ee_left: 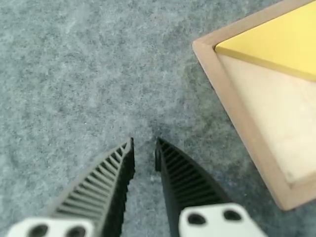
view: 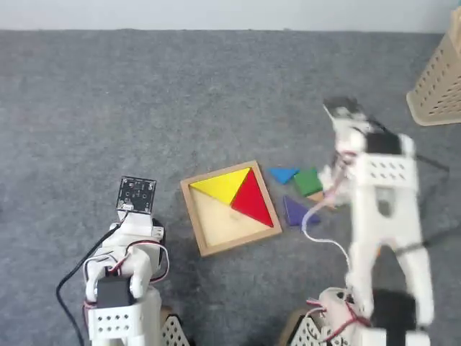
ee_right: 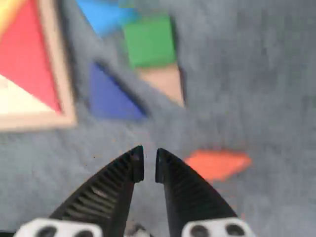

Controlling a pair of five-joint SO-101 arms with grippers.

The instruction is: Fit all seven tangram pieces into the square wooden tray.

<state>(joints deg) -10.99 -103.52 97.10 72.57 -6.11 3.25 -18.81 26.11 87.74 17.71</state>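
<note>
The square wooden tray (view: 204,241) lies mid-table and holds a yellow triangle (view: 222,184) and a red triangle (view: 253,200); the rest of its floor is bare. Just right of it on the carpet lie a blue triangle (view: 283,174), a green square (view: 307,182), a purple triangle (view: 295,211) and a tan piece (ee_right: 163,81). An orange piece (ee_right: 217,164) lies apart from them, beside my right gripper (ee_right: 149,160), which hangs shut and empty over the carpet. My left gripper (ee_left: 144,145) is shut and empty, over the carpet off the tray's corner (ee_left: 202,47).
A perforated beige basket (view: 439,79) stands at the back right edge. The right arm (view: 378,180) rises over the pieces right of the tray, with its cable trailing near the purple triangle. Grey carpet covers the whole table.
</note>
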